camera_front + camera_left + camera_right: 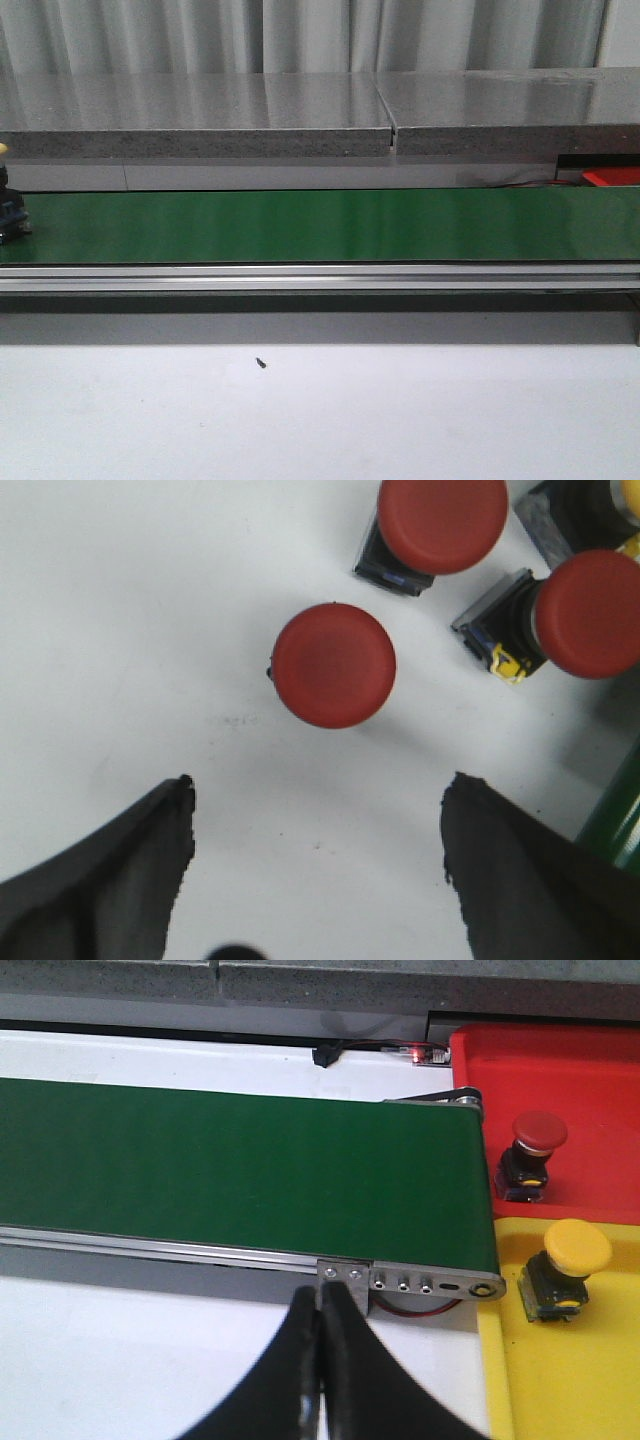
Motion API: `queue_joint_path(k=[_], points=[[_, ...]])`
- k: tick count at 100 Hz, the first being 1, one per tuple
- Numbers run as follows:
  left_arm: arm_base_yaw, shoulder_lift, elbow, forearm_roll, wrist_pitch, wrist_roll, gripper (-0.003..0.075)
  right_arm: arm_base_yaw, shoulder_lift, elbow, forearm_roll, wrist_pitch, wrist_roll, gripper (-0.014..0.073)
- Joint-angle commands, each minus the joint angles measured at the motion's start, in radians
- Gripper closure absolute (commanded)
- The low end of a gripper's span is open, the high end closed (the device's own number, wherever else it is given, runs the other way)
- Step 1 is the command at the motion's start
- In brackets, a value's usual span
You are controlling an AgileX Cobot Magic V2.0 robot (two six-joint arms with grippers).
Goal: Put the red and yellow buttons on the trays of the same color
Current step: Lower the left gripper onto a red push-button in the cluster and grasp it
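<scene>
White table (120,630), upright red button (334,665)

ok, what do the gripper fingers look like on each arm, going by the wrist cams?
Only the fingers show. The left gripper has two broad matte black fingers with rough, slightly ragged tips. The right gripper has the same dark black fingers, smooth and curving to narrow tips. No arm cables, markings or links are in view.
</scene>
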Motion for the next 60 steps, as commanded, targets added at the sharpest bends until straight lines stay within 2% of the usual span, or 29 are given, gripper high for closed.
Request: queue_joint_path(k=[1,60], points=[[0.005,-0.03,-0.033,-0.032,-0.035,0.001,0.0217,0.0,0.002,-0.025,0.016,-0.063,-0.008,0.0661],[0.005,0.146,-0.122,-0.102,-0.083,0.001,0.0217,0.0,0.002,-0.025,0.016,-0.063,-0.008,0.0661]])
